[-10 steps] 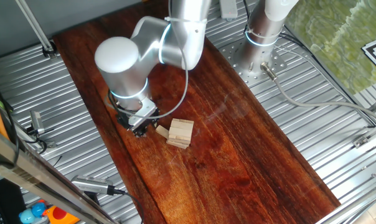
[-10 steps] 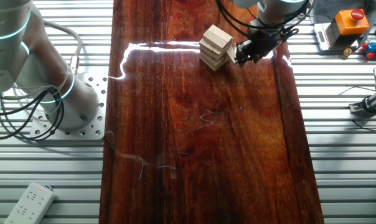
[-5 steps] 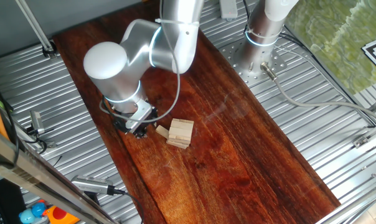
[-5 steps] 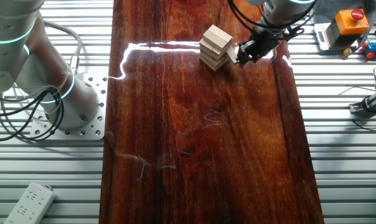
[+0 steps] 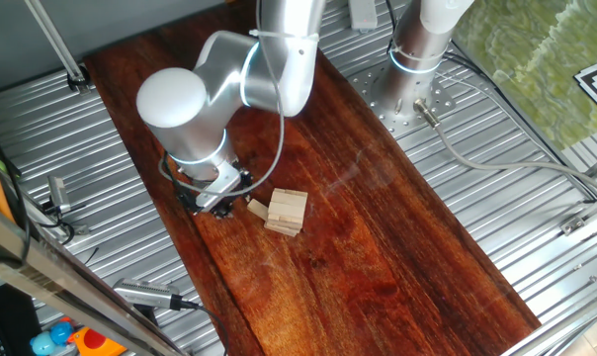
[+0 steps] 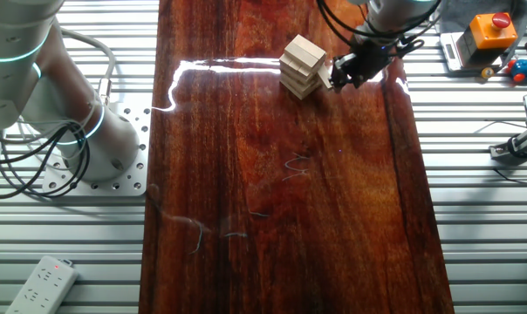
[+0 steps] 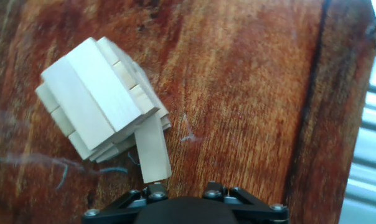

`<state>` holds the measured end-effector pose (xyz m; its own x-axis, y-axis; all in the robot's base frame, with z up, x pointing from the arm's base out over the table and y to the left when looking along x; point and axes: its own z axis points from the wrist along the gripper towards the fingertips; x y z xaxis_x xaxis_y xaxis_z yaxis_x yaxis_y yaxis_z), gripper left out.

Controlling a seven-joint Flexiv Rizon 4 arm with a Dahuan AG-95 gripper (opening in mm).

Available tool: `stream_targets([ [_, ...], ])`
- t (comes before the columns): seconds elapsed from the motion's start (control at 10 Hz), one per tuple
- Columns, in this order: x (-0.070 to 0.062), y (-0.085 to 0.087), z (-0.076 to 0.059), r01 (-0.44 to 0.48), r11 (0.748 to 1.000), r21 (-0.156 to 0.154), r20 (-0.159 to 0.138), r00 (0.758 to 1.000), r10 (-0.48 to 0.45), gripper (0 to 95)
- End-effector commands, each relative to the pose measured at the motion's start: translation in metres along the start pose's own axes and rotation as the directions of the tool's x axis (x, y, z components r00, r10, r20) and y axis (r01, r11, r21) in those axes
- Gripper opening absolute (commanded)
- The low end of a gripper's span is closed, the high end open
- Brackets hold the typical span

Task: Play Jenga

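The Jenga stack (image 5: 288,211) is a small pile of pale wooden blocks on the dark wooden board; it also shows in the other fixed view (image 6: 300,63) and in the hand view (image 7: 91,93). One block (image 7: 152,152) sticks out of a low layer toward my gripper, and its outer end lies just at the left fingertip. That block (image 5: 257,209) is small in the fixed view. My gripper (image 7: 182,188) sits low over the board beside the stack (image 5: 220,203) (image 6: 342,74). Its jaws stand apart with nothing between them.
The board (image 5: 378,247) ends close behind the gripper, and ribbed metal table (image 5: 101,148) lies beyond. The arm's own base (image 5: 417,59) stands at the back. A box with a red button (image 6: 486,30) and a power strip (image 6: 41,283) lie off the board.
The arm's elbow swung left away from the stack, then eased slightly back. The gripper stays beside the protruding block; the stack has not moved.
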<state>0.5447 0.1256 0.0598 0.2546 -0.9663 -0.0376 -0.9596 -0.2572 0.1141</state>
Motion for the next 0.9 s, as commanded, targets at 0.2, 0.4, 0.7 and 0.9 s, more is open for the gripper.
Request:
stream_targets([
  [0.2, 0.0002, -0.0012, 0.0008, -0.136, 0.991, 0.005, -0.005, 0.991, 0.136, 19.0],
  [0.4, 0.0002, -0.0012, 0.0009, -0.196, 0.98, 0.01, -0.006, 0.98, 0.196, 19.0],
  [0.7, 0.0002, -0.0012, 0.0008, -0.244, 0.97, 0.01, -0.005, 0.97, 0.244, 19.0],
  [0.9, 0.0002, -0.0012, 0.0008, -0.226, 0.974, 0.018, -0.008, 0.974, 0.226, 19.0],
])
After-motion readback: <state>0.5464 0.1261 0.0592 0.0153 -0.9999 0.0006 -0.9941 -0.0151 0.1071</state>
